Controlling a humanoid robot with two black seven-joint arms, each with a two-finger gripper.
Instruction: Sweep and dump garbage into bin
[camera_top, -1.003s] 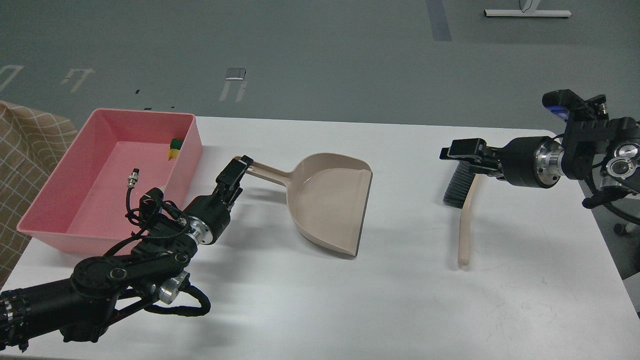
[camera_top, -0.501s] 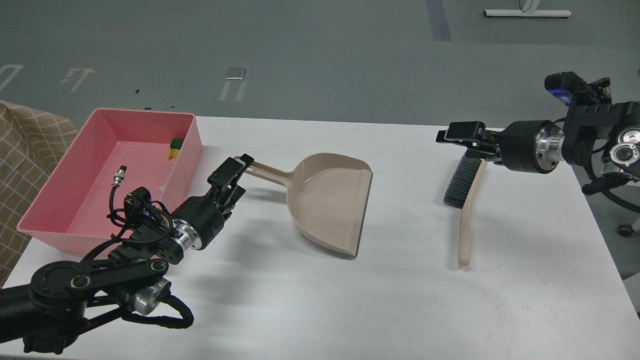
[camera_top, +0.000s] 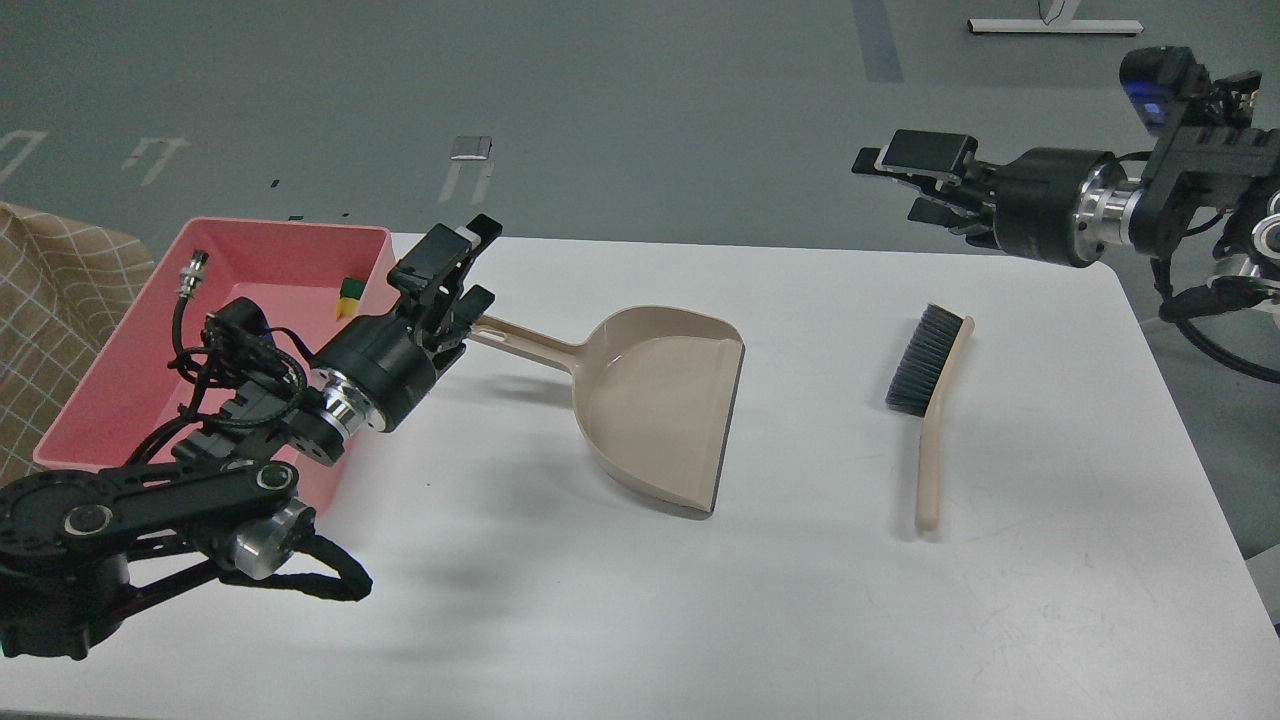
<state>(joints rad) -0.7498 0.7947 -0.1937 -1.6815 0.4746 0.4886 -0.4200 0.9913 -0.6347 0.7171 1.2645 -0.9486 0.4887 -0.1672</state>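
The pink bin (camera_top: 280, 226) stands at the table's left. The yellow and green sponge (camera_top: 348, 294) lies inside it by the right wall; the bread slice is hidden. My left gripper (camera_top: 478, 264) is open and empty, raised just above the end of the beige dustpan's handle (camera_top: 520, 343), beside the bin's right wall. The dustpan (camera_top: 660, 400) lies flat and empty mid-table. My right gripper (camera_top: 895, 180) is open and empty, lifted above the table's far right edge. The brush (camera_top: 932, 440) lies flat on the table below it, with its black bristles (camera_top: 915, 362) toward the far side.
The white table (camera_top: 600, 600) ends close at the right and front. A checked tan cloth (camera_top: 45, 290) lies left of the bin. My left arm's elbow (camera_top: 150, 510) overlaps the bin's near corner.
My left gripper let go of the dustpan handle and rose up and to the left. My right gripper let go of the brush and lifted up and away; the brush now lies alone.
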